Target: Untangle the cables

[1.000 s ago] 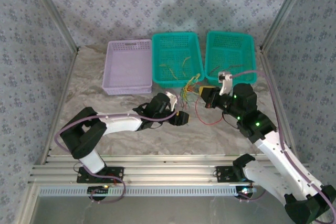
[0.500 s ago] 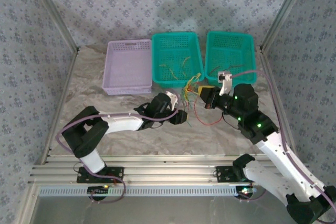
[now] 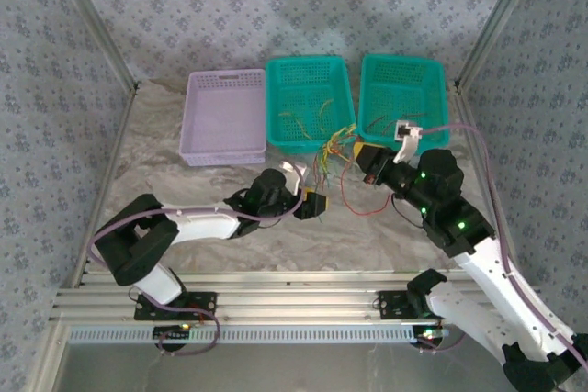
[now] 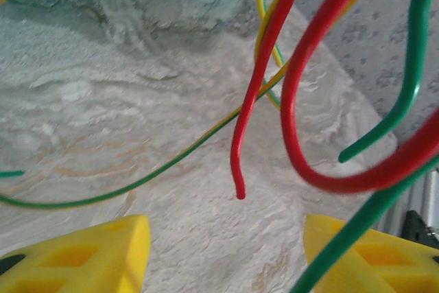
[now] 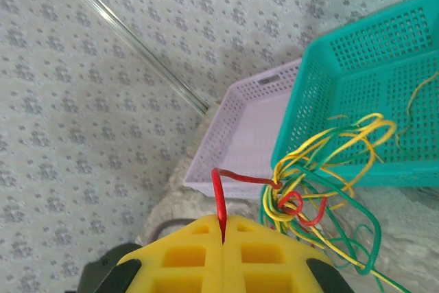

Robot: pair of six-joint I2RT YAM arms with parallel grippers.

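The cables (image 3: 332,147) are a knot of thin red, yellow and green wires hanging just in front of the middle teal basket. My right gripper (image 3: 365,155) is shut on a red cable (image 5: 219,200), which rises from its closed yellow jaws and runs into the tangle (image 5: 300,204). Another red cable loops down onto the table (image 3: 354,201). Left of the bunch and low over the table, my left gripper (image 3: 311,201) is open. In the left wrist view a red cable end (image 4: 238,186) dangles ahead of the gap between the yellow fingers (image 4: 86,255), and a green cable (image 4: 357,231) crosses the right finger.
A purple basket (image 3: 225,117) stands at the back left. Two teal baskets (image 3: 306,103) (image 3: 402,98) beside it hold a few loose wires. Patterned walls and metal frame rails close in the marble-look table (image 3: 184,181).
My right gripper has moved back and up with the red cable, lifting the bunch. The left gripper has risen slightly, its jaws narrowing a little.
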